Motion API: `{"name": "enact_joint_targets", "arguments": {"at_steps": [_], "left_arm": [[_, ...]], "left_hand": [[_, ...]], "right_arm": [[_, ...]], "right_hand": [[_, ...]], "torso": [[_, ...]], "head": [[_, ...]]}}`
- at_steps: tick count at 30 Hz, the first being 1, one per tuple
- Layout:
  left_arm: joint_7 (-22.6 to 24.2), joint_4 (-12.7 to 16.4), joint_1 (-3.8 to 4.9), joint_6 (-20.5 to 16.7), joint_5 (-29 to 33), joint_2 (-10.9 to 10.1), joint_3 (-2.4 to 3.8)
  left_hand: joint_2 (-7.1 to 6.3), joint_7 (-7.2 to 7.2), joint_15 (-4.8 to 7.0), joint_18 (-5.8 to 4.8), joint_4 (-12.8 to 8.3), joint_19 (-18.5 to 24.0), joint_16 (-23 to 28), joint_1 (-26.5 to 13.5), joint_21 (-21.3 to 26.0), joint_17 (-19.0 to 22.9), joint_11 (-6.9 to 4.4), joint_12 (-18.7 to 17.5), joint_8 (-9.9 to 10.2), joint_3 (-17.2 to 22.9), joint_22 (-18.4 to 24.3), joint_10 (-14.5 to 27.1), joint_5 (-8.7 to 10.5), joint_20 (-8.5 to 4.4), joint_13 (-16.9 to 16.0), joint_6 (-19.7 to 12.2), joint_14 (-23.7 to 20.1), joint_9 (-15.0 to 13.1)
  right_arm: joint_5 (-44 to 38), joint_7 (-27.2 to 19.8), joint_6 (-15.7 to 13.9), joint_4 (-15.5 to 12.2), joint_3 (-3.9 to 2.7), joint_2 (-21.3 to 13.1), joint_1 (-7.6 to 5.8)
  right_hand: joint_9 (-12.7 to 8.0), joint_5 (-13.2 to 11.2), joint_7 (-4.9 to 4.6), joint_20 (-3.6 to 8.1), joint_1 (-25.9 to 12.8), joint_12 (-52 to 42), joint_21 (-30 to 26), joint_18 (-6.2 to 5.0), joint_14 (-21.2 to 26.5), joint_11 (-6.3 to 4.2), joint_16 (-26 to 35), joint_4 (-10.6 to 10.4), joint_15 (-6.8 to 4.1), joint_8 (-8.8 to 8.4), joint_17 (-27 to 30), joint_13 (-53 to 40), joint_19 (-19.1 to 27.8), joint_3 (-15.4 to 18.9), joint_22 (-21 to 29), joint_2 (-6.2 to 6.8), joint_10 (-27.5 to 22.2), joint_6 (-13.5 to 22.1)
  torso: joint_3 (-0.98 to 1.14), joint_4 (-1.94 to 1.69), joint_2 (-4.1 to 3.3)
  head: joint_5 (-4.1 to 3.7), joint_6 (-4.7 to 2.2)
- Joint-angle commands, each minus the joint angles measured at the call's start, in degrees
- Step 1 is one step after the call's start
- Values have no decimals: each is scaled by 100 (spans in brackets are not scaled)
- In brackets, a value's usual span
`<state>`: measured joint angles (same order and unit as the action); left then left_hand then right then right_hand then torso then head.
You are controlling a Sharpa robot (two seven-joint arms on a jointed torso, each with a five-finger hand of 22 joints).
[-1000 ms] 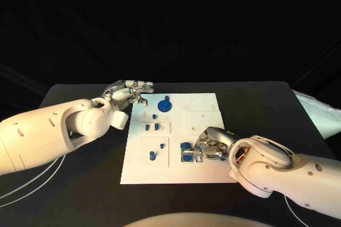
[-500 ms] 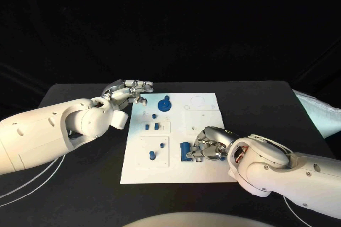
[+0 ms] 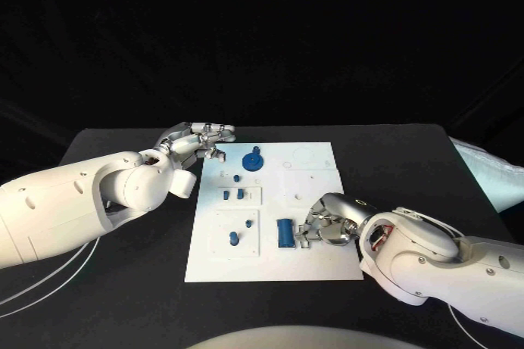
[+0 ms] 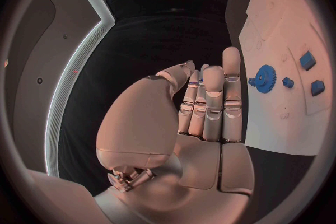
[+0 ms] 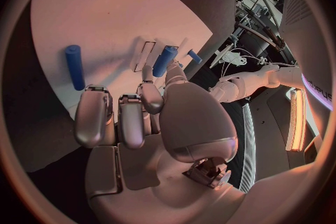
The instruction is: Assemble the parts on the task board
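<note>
1. Your task board (image 3: pixel 311 266) is a white rectangular plate lying flat in the middle of the black table (image 3: pixel 404 152), with shallow square outlines marked on its face.
2. A blue gear (image 3: pixel 252 163) sits near the board's far edge. Nearer along the left column you see two small blue blocks (image 3: pixel 232 194), then a blue oval piece (image 3: pixel 234 238) with a small blue peg (image 3: pixel 249 223) just beside it.
3. A blue cylinder (image 3: pixel 286 232) lies flat on the board, on its right half toward the near edge.
4. Your right hand (image 3: pixel 328 226) hovers over the board just beside that cylinder, fingers curled downward. In the right wrist view the cylinder (image 5: pixel 73 66) lies apart from the fingertips (image 5: pixel 92 117), and you cannot tell whether this hand grips anything.
5. Your left hand (image 3: pixel 199 142) hovers at the board's far left corner, off the plate; the left wrist view shows its fingers (image 4: pixel 212 102) straight, pressed together and grasping nothing.
6. Bare white board stretches along the near edge and across the far right quarter. Bare table runs along both long sides of the board.
</note>
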<state>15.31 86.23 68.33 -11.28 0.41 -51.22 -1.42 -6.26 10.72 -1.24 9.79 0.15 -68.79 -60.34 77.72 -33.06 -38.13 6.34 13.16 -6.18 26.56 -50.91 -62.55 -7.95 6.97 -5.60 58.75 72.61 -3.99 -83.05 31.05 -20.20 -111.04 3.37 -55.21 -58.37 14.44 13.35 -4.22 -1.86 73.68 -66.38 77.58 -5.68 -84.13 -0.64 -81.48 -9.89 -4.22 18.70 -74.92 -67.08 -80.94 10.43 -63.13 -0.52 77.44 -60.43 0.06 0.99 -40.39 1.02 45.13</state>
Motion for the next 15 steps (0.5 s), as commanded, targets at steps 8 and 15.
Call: {"name": "enact_joint_targets", "arguments": {"at_steps": [8,15], "left_arm": [[32,4,1,109,-21,-8,2],[35,-13,-2,118,-21,-2,0]], "left_hand": [[17,-3,2,70,-40,-29,13,19,19,6,-3,25,-17,5,7,51,-23,-8,-9,-49,-20,0],[17,-3,2,70,-40,-29,13,19,19,6,-3,25,-17,5,7,51,-23,-8,-9,-49,-20,0]], "right_arm": [[281,-739,-348,-295,-5,-802,-174],[-69,-689,-279,-209,-5,-1115,-209]], "right_hand": [[-48,311,-59,-17,167,266,-10,63,-350,84,-19,85,33,-166,-236,199,32,-37,48,-185,-181,167],[-67,411,-61,-23,309,100,51,85,-366,82,-69,155,34,-218,-314,32,-12,-115,-80,-247,-75,161]], "torso": [[5,26,9],[23,63,17]], "head": [[-111,-78],[-148,-92]]}}
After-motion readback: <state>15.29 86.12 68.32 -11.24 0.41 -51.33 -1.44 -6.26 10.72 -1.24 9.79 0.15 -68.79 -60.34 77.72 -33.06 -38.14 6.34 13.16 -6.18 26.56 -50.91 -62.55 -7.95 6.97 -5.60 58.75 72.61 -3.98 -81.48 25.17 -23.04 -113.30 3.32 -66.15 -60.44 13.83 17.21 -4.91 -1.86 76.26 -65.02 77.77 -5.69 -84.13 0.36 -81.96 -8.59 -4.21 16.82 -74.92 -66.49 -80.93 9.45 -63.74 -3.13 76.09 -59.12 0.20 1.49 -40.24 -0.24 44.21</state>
